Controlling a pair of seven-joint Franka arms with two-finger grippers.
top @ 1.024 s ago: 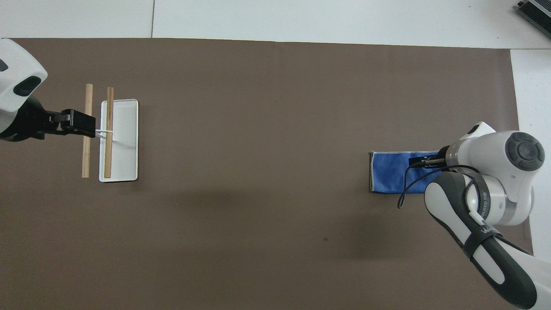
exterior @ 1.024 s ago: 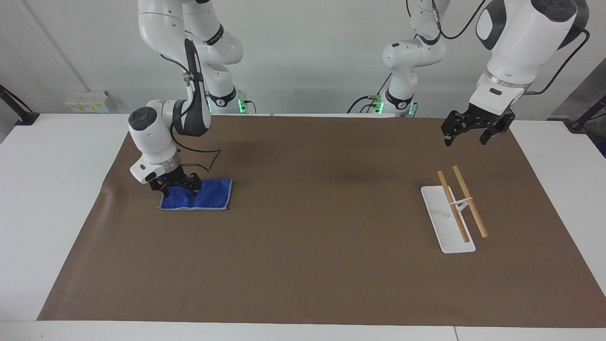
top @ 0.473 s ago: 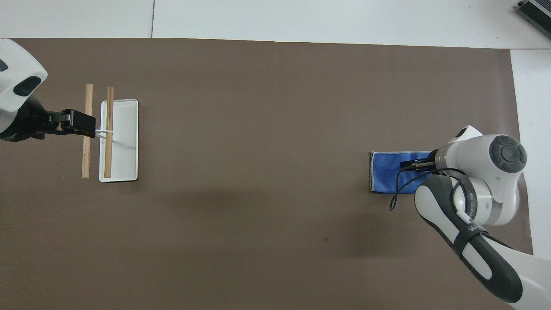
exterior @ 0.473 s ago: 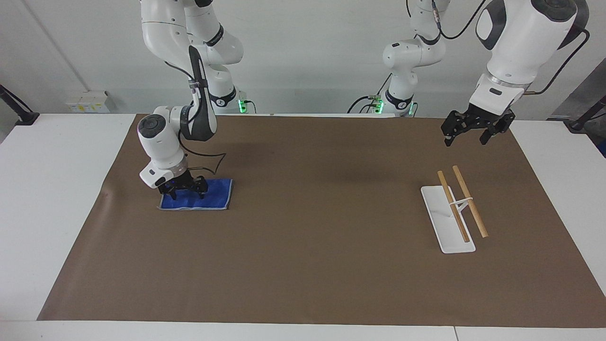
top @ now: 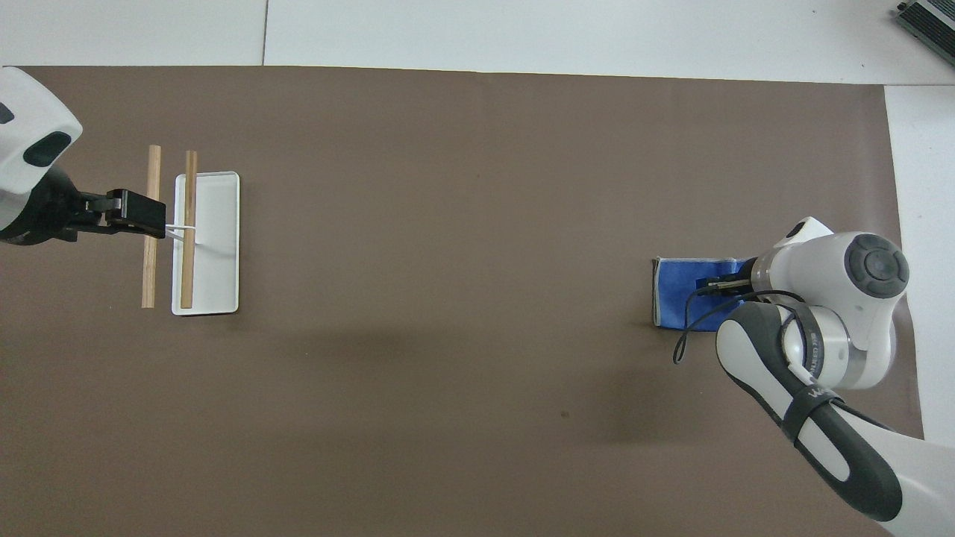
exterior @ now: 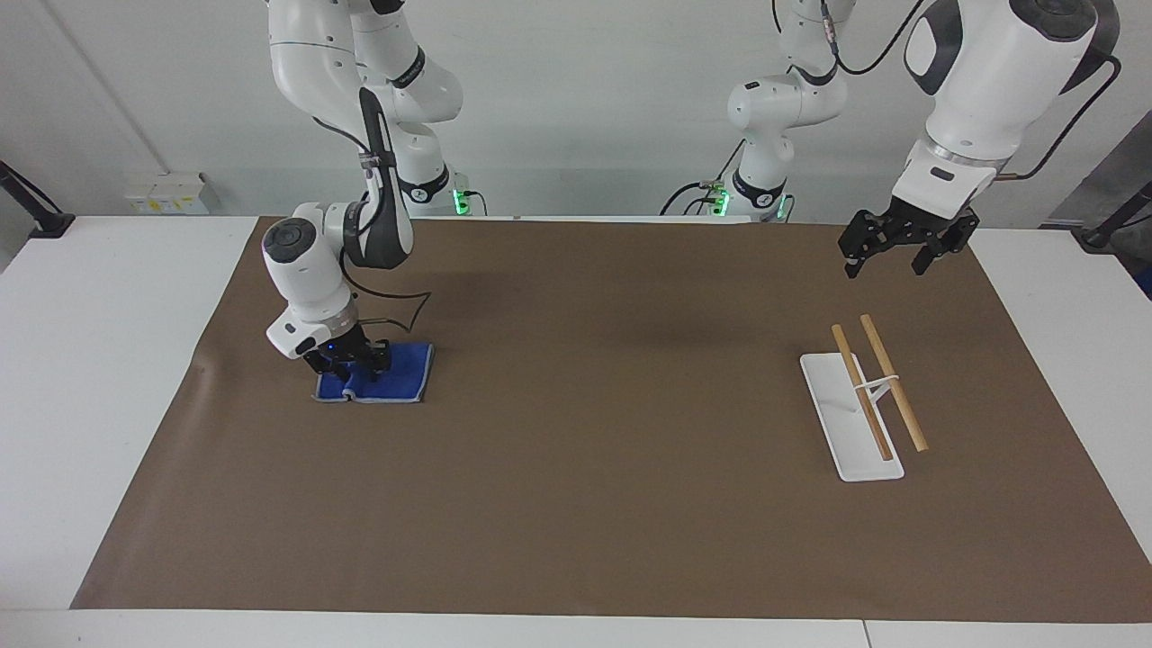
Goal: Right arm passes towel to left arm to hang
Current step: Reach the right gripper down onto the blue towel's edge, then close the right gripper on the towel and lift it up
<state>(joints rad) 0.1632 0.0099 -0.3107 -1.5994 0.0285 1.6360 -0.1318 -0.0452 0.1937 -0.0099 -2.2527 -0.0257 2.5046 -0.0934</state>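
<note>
On the brown mat (exterior: 576, 468) that covers the white worktop (exterior: 99, 378), nearer to the robots than most of the mat's open area, the right tool (exterior: 346, 364) is down on the towel (exterior: 396, 382). Its fingertips press into the blue cloth at the end toward the right arm's end of the worktop, and the fabric is bunched into a small ridge between them. The fingers look drawn in around that ridge, but whether they have fully closed on it cannot be told. The towel lies on the mat otherwise flat, its pale edging showing along the rim in the overhead view (top: 675, 291), where the right arm's wrist covers the gripped end.

Toward the left arm's end of the worktop stands the towel rack (exterior: 850, 418), a white tray-like base with a thin white upright carrying two wooden bars (exterior: 891, 382) side by side.

The left tool (exterior: 886, 256) hangs in the air with its fingers spread wide and nothing in them. In the overhead view it (top: 145, 216) overlaps the rack's outer bar. The left arm waits there.
</note>
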